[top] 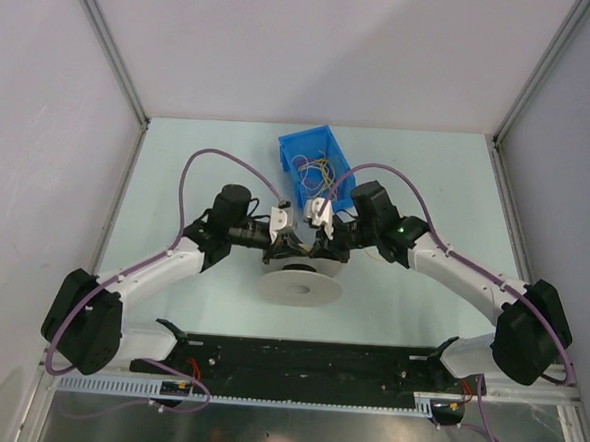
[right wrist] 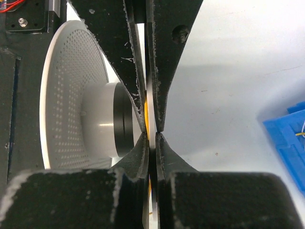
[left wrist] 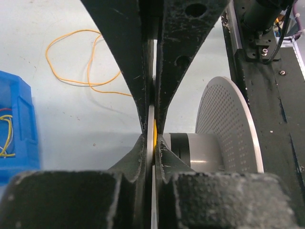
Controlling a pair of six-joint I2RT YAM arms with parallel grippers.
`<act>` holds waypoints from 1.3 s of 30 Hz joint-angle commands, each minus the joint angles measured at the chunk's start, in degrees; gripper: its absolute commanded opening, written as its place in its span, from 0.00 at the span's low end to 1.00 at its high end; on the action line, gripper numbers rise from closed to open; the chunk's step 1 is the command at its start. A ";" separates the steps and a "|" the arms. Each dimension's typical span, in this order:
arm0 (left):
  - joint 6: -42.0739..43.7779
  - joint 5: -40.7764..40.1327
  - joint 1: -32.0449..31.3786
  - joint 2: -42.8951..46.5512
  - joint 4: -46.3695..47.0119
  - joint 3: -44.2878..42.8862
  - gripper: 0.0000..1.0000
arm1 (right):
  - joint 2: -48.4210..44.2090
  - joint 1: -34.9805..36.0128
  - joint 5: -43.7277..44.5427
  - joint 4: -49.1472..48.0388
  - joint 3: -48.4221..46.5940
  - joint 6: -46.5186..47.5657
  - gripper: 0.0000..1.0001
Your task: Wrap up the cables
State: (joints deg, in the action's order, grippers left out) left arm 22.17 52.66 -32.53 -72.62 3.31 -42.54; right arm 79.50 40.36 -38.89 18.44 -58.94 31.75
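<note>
On the desk (top: 426, 209): spool (top: 299, 283), yellow cable (left wrist: 76, 83), blue bin (top: 284, 152).
I see left claw (left wrist: 153, 129) and right claw (right wrist: 149, 131) each clamped on the spool's thin rim.

Smooth yellow cable (left wrist: 90, 84), matt perforated plastic spool (left wrist: 228, 124)

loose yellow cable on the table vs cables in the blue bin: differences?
The loose yellow cable lies on the table; the bin cables sit inside the blue bin. The loose yellow cable is one strand in open loops; the bin cables are a multicoloured tangle. Both are thin and limp.
</note>
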 commanded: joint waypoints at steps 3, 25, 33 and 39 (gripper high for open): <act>-1.15 -0.82 -0.24 0.99 1.87 -2.06 0.01 | -0.50 -1.44 1.65 -0.79 -0.56 0.48 0.12; 0.10 -5.80 1.91 4.30 -2.80 -1.78 0.00 | -8.64 -20.52 -4.06 9.11 2.38 5.08 0.71; 11.55 3.45 2.75 6.02 -5.08 -0.58 0.00 | -7.01 -20.80 -3.70 8.85 6.63 13.46 0.71; 10.73 6.06 3.84 8.56 -5.40 -4.31 0.00 | -6.13 -23.53 -6.11 1.81 11.60 17.04 0.71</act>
State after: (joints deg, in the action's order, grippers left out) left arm 30.55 53.69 -29.87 -68.01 -3.66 -42.65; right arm 72.75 18.81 -41.95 25.93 -49.41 44.66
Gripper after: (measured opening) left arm 0.044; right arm 0.708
